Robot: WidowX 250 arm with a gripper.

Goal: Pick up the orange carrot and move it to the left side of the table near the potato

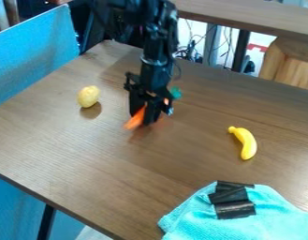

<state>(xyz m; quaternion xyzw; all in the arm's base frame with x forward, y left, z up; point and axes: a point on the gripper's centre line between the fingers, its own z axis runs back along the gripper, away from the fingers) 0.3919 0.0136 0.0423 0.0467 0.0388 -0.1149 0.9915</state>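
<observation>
Blue cloth point(275, 222) nearest; arm point(157, 54) hangs upright, claw point(144, 119) downward, clamped on orange carrot point(135, 121).

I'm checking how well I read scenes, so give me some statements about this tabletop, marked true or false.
1. The gripper is at the orange carrot. True.
2. Black strips lie on the light blue cloth. True.
3. The potato-like toy touches the carrot. False: they are apart.
4. The banana lies on the cloth. False: it lies on the table, apart from the cloth.
</observation>
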